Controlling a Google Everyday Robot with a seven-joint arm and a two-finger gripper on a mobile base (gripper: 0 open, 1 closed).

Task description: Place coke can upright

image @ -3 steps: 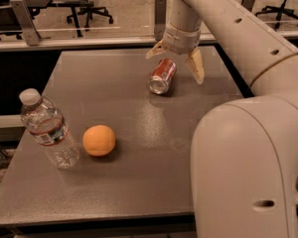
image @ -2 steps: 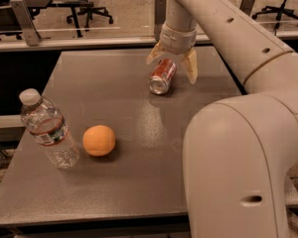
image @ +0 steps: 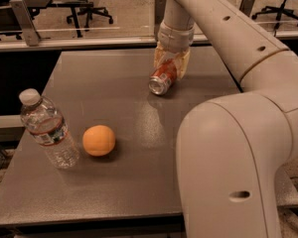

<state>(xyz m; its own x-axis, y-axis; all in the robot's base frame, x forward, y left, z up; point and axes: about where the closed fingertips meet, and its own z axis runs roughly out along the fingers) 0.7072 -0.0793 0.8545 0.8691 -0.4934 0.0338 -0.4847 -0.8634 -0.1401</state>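
grey tabletop (image: 114,98) is filling most of the frame, with office chairs sitting behind it. in the upper middle, i am seeing the gripper (image: 171,69) clenching around the coke can (image: 162,79), which is lying tilted with its silver end pointing lower left. i am judging that the round can could be slipping or rolling out while tipping up. open room is lying left of and below it. the orange (image: 99,140) and water bottle (image: 47,133) are sitting close together at lower left, and the far table edge is running near.
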